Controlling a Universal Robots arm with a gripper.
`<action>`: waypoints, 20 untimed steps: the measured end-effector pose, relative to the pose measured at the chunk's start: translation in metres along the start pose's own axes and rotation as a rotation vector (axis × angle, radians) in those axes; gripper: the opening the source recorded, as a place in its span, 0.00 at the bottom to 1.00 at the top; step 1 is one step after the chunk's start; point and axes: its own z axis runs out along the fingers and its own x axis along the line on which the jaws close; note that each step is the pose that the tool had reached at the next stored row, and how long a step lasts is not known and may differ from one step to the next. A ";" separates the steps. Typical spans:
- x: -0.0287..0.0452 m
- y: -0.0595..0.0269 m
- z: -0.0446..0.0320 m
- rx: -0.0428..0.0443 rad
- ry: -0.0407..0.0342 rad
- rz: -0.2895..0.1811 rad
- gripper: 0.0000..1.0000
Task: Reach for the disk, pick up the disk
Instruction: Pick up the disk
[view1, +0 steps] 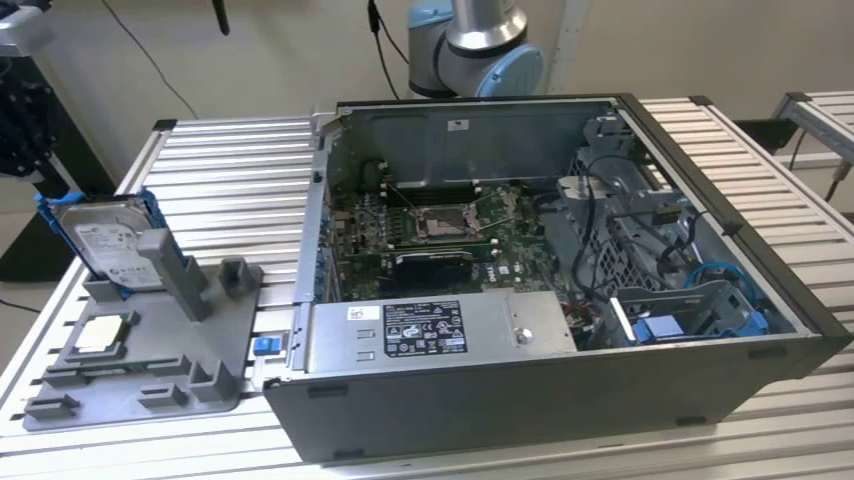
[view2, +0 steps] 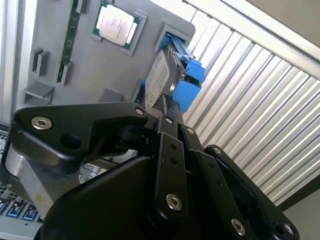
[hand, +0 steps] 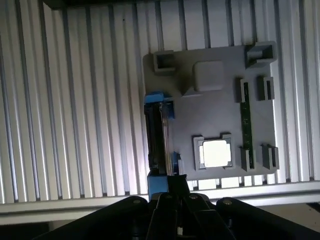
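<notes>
Ahead of the gripper (view2: 164, 107), whose fingers are together and hold nothing, the disk (view2: 161, 75) stands on edge.

Both wrist views show the black gripper (hand: 168, 184) lined up with the disk's (hand: 156, 135) blue-framed edge, with no clear gap visible between them. In the exterior view the disk (view1: 104, 240) is upright in a slot at the far corner of the grey holder (view1: 147, 350), with bare slatted table (view1: 227, 180) open around it. A processor chip (view1: 104, 335) lies flat in the holder, and the open computer case (view1: 561, 390) stands beside it at the exterior view's right.
</notes>
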 end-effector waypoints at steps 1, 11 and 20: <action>0.0000 0.0000 0.0001 0.0000 -0.0004 0.011 0.00; 0.0000 -0.0001 0.0009 0.0000 -0.0040 0.103 0.00; 0.0000 0.0000 0.0010 -0.0001 -0.0040 0.103 0.00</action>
